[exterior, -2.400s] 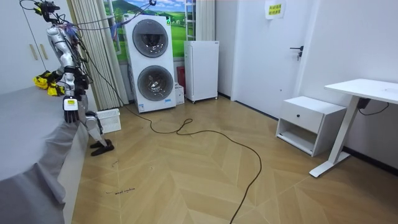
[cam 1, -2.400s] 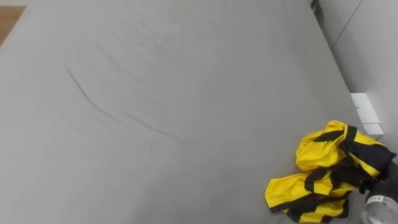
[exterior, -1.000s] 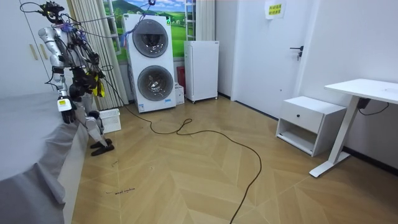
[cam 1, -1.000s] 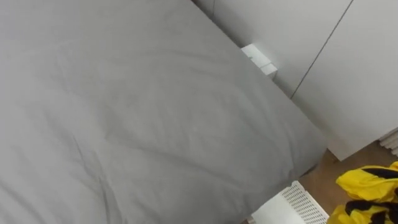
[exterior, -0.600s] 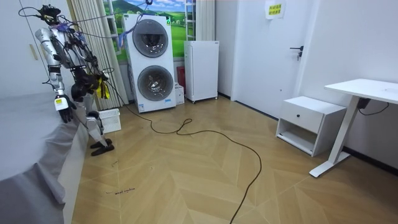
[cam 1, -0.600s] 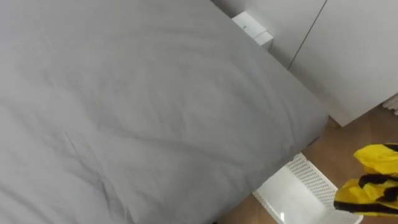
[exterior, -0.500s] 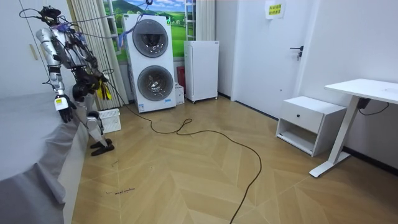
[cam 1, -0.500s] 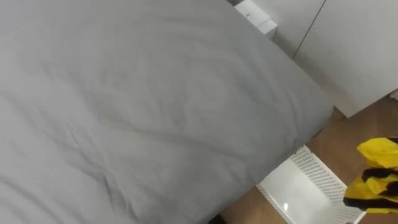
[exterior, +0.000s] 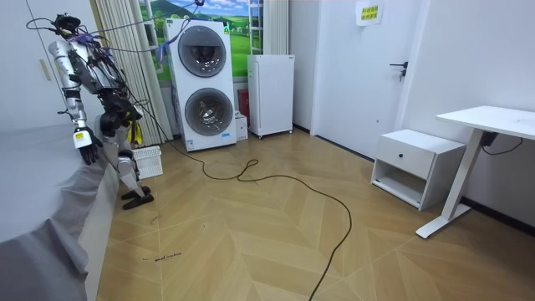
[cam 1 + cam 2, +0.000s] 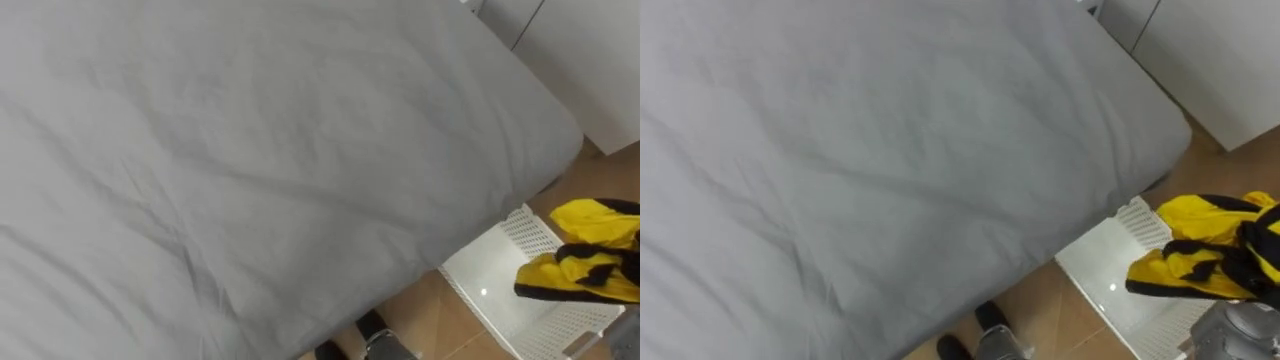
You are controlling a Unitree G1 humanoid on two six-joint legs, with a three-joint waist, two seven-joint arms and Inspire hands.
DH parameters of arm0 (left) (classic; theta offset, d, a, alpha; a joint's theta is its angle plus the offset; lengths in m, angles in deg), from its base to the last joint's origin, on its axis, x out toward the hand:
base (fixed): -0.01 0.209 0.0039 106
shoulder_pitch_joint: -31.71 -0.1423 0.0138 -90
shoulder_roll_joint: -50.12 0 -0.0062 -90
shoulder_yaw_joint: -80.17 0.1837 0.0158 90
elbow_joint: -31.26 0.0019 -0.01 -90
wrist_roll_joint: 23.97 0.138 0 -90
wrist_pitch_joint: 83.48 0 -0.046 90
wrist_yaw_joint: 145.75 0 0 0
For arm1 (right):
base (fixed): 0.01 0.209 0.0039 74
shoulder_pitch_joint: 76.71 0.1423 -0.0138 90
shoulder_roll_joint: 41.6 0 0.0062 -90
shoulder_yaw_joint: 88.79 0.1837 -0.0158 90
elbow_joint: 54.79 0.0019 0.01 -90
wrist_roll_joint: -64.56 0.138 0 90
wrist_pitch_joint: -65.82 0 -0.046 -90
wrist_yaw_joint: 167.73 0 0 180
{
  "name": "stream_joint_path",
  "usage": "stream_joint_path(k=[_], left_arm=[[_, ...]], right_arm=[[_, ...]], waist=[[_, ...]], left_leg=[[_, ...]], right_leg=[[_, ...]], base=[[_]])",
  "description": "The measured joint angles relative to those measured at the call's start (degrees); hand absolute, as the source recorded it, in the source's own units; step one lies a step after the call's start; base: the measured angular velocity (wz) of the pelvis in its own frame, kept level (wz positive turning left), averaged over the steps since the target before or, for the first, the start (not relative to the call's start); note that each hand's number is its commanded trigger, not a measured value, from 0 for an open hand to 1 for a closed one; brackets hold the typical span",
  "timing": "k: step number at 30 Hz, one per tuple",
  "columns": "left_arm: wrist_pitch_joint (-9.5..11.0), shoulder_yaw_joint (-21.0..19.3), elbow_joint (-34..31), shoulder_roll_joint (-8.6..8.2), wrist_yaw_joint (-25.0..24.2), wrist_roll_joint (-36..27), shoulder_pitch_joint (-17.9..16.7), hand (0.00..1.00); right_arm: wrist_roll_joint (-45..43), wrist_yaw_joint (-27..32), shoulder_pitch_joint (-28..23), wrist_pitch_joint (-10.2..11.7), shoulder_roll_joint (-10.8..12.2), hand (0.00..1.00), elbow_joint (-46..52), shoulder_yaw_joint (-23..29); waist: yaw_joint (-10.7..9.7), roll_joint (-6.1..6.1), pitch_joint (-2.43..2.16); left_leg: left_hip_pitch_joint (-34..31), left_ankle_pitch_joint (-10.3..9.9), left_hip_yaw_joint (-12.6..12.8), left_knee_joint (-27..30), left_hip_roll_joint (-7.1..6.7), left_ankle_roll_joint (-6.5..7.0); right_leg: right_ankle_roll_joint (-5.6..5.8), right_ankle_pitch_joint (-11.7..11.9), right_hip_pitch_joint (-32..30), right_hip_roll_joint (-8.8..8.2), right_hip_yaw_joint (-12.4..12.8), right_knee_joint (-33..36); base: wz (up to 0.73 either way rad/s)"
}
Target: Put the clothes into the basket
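My right hand (image 10: 1262,262) is closed on the yellow-and-black clothes (image 10: 585,250), which hang above the white basket (image 10: 488,288). The basket stands on the floor at the corner of the grey bed (image 10: 250,150). My left hand (image 9: 83,140) hangs by the bed's edge, fingers loose, holding nothing.

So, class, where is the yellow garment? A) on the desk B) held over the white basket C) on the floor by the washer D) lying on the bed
B: the garment hangs from the right hand above the basket, beside the bed.
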Motion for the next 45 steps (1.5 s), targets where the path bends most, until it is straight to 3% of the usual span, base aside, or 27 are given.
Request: stream_joint_path(k=[1, 2, 3, 14, 21, 26, 30, 36, 41, 45], left_arm=[[0.09, 0.49, 0.0, 0.0, 0.0, -0.57, 0.31, 0.0], [0.18, 0.64, 0.0, 0.0, -0.01, -1.21, 0.39, 0.0], [0.36, 1.21, 0.0, 0.0, -0.02, -1.69, 0.45, 0.0], [0.92, 1.83, -0.03, -0.02, -0.14, -2.97, 0.67, 0.0], [1.22, 1.81, -0.02, -0.01, -0.42, -2.9, 0.6, 0.0], [1.83, 1.78, -0.03, 0.0, -0.6, -2.51, 0.24, 0.0], [2.14, 1.55, -0.03, 0.32, -1.01, -2.67, -0.15, 0.0], [3.37, 0.89, -0.13, 0.76, -1.13, -3.75, -1.49, 0.0], [3.91, -0.41, -1.15, 0.89, -1.35, -3.12, -2.58, 0.0], [3.96, -1.22, -2.56, 1.34, -1.24, 1.49, -4.45, 0.0]], right_arm=[[0.01, 0.0, 0.22, 0.0, -0.04, 0.61, -0.9, 0.01], [0.0, 0.0, 0.33, 0.0, -0.06, 0.53, -1.34, 0.01], [0.01, -0.04, 0.71, 0.01, -0.07, 0.0, -2.54, 0.01], [0.89, -0.11, 1.35, 0.46, -0.19, 0.0, -3.3, 0.11], [2.06, -0.38, 1.32, 1.93, -2.66, 0.0, -5.03, 0.13], [2.12, -1.77, 0.24, 2.49, -2.76, 0.0, -5.14, 0.16], [2.58, -2.02, -0.81, 2.51, -2.73, 0.0, -4.92, 0.1], [4.49, -1.79, -2.04, 3.07, -2.73, 0.0, -4.39, 0.16], [4.52, -1.65, -6.77, 3.6, -2.53, 0.0, -1.98, 0.11], [4.5, -1.94, -10.31, 3.55, -0.09, 0.0, -1.81, -2.34]], waist=[[0.45, 0.16, 0.03], [0.46, 0.35, 0.01], [0.49, 0.59, -0.08], [0.86, 0.96, -0.02], [0.84, 0.97, -0.03], [0.43, 0.73, 0.03], [0.36, -0.45, 0.27], [0.23, -1.88, 0.19], [0.05, -2.29, 0.1], [0.36, -3.66, -0.08]], left_leg=[[-0.18, 0.02, -0.07, 0.1, 0.04, 0.0], [-0.22, 0.05, -0.08, 0.11, 0.07, 0.02], [-0.19, 0.11, -0.07, 0.11, 0.08, 0.0], [-0.16, 0.45, -0.08, 0.32, -0.07, 0.18], [-0.09, 0.47, -0.11, 0.48, -0.06, 0.22], [0.27, 0.48, -0.79, 0.69, -0.2, 0.21], [1.4, 0.47, -2.7, 0.73, -0.8, 0.21], [3.12, 0.44, -3.65, 0.87, -0.75, 0.18], [5.87, 0.37, -5.47, 0.56, -0.55, 0.09], [10.49, -0.94, -5.73, -0.43, 0.27, -0.7]], right_leg=[[-0.08, 0.01, -0.13, -0.15, -0.42, -0.07], [-0.14, -0.04, -0.14, -0.27, -0.74, -0.09], [-0.22, -0.11, -0.06, -0.41, -1.06, -0.11], [-0.08, -0.44, 0.02, -0.67, -1.1, 0.11], [0.0, -0.51, 0.2, -0.71, -1.1, 0.12], [0.11, -0.83, 0.69, -0.71, -1.1, 0.41], [0.98, -2.12, 1.45, -0.82, -0.78, 1.52], [0.98, -2.18, 3.67, -0.85, -0.97, 0.9], [0.51, -2.43, 7.67, -1.76, -4.13, -0.86], [-0.31, -3.13, 13.06, -2.36, -7.72, -2.41]], base=[[0.06], [0.15], [0.15], [0.01], [0.0], [0.05], [0.0], [0.01], [0.3], [0.3]])
